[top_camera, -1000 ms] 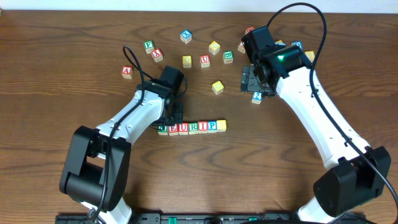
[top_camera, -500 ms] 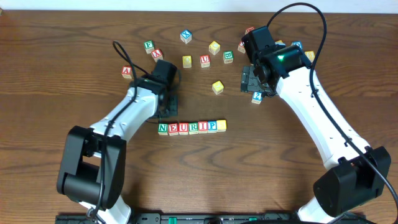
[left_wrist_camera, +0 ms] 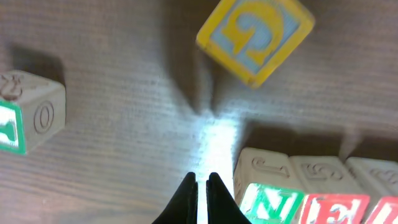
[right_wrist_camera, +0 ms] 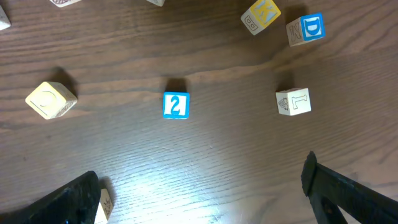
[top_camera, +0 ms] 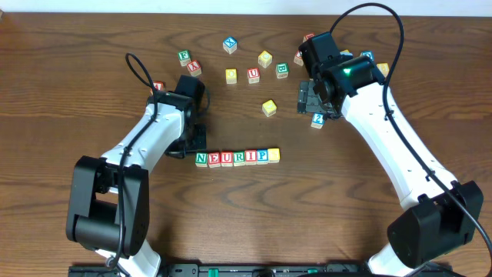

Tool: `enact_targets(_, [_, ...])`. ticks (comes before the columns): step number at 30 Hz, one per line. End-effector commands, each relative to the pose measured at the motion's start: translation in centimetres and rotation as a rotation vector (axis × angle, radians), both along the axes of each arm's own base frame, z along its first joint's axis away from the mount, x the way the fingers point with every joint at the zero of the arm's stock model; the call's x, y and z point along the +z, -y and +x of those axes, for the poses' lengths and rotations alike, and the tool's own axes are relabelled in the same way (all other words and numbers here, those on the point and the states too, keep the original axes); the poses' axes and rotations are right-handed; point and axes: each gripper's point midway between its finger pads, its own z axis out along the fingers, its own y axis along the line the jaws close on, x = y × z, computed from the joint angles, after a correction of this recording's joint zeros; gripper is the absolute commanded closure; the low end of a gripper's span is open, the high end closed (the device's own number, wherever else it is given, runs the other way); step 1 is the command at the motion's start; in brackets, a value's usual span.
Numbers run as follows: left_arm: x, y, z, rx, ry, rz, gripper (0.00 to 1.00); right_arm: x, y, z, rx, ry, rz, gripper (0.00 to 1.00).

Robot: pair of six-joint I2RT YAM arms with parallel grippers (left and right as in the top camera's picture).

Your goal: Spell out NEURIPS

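**NEURIPS row: apparently spelled, little left to do**

Pinched shut and empty, left gripper just left of the green N; touching it or not, cannot tell. Rightward from those fingertips, cube against cube: red E and the remaining letters, ending in a yellowish end cube, letter unreadable. Farther ahead, a stray yellow G cube. Spread wide and holding nothing, right gripper, with a blue 2 cube ahead between its fingers.
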Motion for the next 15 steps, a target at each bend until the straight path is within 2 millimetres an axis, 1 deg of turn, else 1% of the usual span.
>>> enact_targets(1, [1.0,-0.1,0.2,-0.007,0.011,0.001,0.92,1.5,-0.2,0.3,0.002,0.042,0.013,0.01])
enact_targets(9, [0.5,-0.1,0.0,0.004,0.009,0.001,0.93,1.5,-0.1,0.2,0.002,0.037,0.011,0.01])
enact_targets(12, [-0.1,-0.1,0.1,0.004,0.023,-0.004,0.93,1.4,-0.1,0.1,0.002,0.034,0.009,0.01])
enact_targets(15, [-1.0,0.0,-0.3,0.016,0.023,-0.01,0.93,1.4,0.0,0.1,0.005,0.032,0.005,0.01])
